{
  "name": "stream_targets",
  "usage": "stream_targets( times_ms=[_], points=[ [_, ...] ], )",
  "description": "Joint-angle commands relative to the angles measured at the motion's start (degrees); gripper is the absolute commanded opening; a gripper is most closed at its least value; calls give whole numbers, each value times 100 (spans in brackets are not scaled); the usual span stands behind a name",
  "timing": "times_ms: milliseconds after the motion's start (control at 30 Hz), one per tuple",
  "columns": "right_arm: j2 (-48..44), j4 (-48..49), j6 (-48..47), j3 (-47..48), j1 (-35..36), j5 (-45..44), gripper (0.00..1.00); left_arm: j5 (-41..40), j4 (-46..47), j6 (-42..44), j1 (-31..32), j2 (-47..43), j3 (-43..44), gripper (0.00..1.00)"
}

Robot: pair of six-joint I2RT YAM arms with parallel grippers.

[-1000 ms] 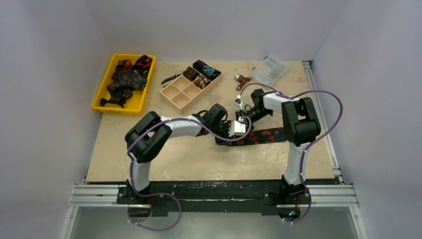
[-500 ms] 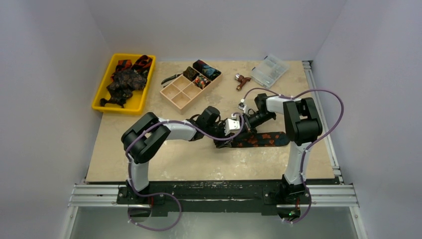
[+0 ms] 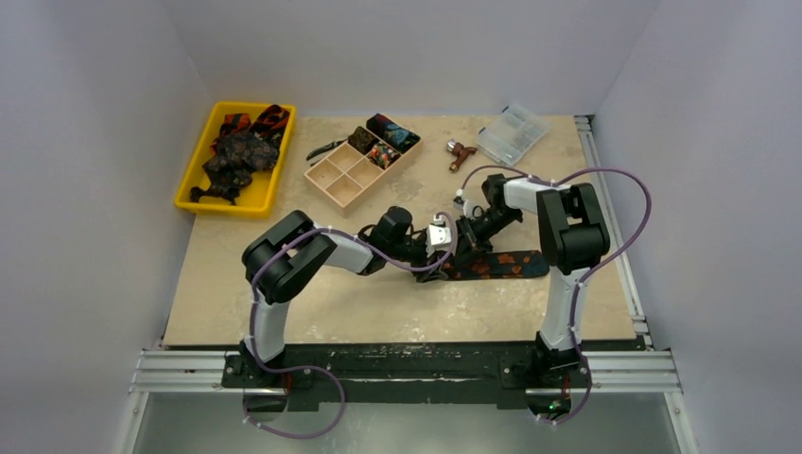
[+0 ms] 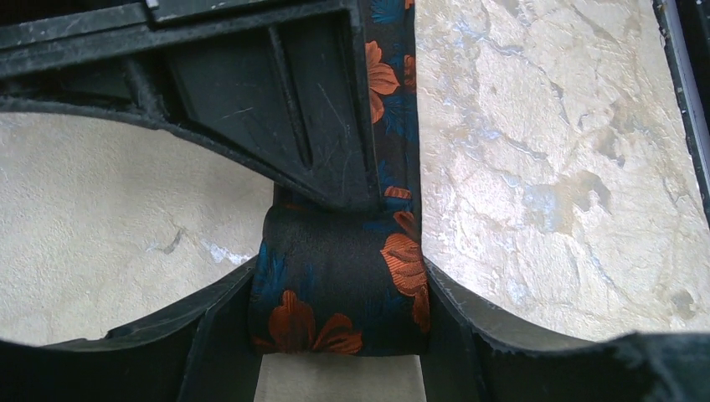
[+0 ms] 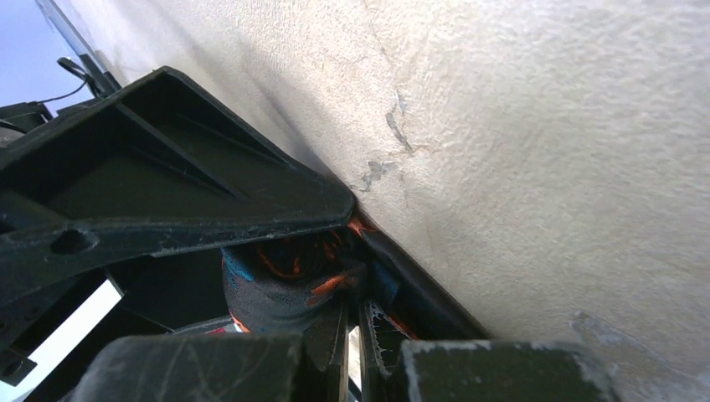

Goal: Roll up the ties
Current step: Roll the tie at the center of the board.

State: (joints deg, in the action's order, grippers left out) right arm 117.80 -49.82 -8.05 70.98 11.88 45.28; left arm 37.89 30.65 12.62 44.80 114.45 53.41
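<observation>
The job is partly done. A few finished rolls (image 3: 390,132) sit in the far cells of the tan compartment box (image 3: 340,185), its other cells bare, while a heap of loose ties (image 3: 236,156) waits in the yellow tray (image 3: 282,156).

On the counter (image 3: 378,303) between the arms lies the tie in hand (image 3: 501,264), a dark woven band with orange blossoms and blue leaves. One end is wound into a short, plump roll (image 4: 335,289); the rest lies flat toward the right.

The left claw (image 4: 339,331) pinches that roll from both sides. The right claw (image 5: 352,356) sits just against it, over the flat band, but whether it grips cannot be told.

The counter is pale, mottled stone-look with fine cracks.
</observation>
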Motion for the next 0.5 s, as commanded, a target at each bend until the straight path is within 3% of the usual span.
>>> stream_targets(
  times_ms=[0, 267, 467],
  points=[
    [439, 703, -230, 178, 365, -1471, 0, -71, 473, 239, 37, 24, -190, 58],
    [566, 962, -273, 437, 579, -1765, 0, -229, 550, -278, 3, -135, -444, 55],
    [578, 1022, -306, 816, 603, -1417, 0, -726, -65, -143, 17, -209, -489, 25]
  ],
)
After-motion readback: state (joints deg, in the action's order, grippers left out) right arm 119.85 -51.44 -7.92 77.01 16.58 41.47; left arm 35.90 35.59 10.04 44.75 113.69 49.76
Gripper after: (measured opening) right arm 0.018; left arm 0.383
